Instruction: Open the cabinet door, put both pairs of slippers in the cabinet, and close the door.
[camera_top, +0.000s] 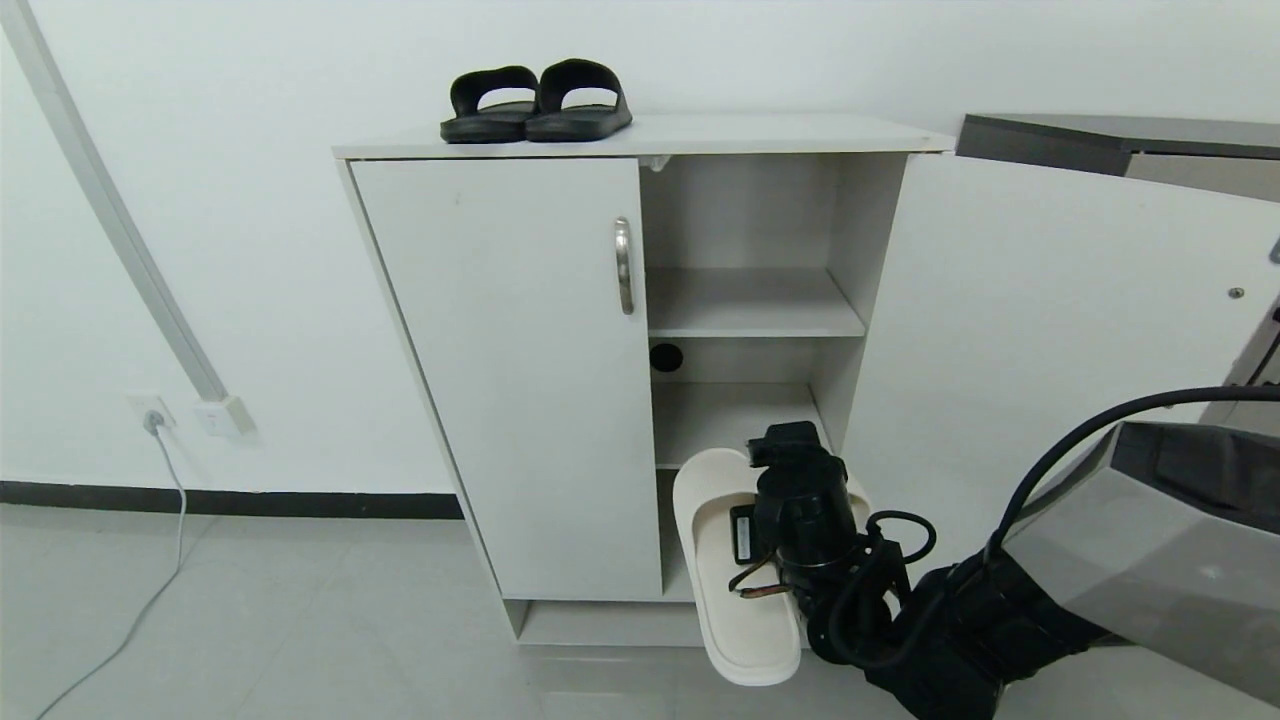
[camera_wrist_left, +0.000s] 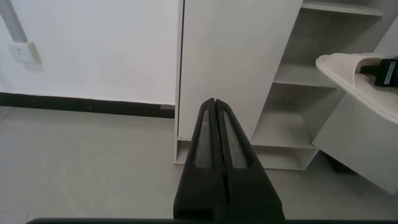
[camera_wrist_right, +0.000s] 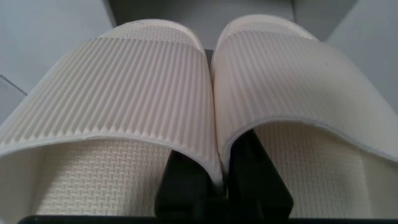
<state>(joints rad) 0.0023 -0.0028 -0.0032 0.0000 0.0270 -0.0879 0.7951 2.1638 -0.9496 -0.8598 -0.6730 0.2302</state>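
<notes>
The right gripper (camera_wrist_right: 219, 186) held the white slippers (camera_top: 738, 600) between its fingers at the open cabinet's (camera_top: 500, 380) lower opening. The left gripper's (camera_wrist_left: 215, 134) fingers were pressed together, empty. Black slippers (camera_top: 537, 105) sat on top.

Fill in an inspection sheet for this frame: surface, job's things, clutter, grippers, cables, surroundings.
Surface: grey tiled floor.
Job's things: cabinet with left door shut and right door open; black slippers on its top; white slippers held in front of the open lower compartment.
Clutter: nothing seen.
Grippers: right gripper shut on the white slippers' straps; left gripper shut, empty, above the floor.
Cables: grey cord from wall socket down onto the floor.
Surroundings: white wall, black baseboard.
</notes>
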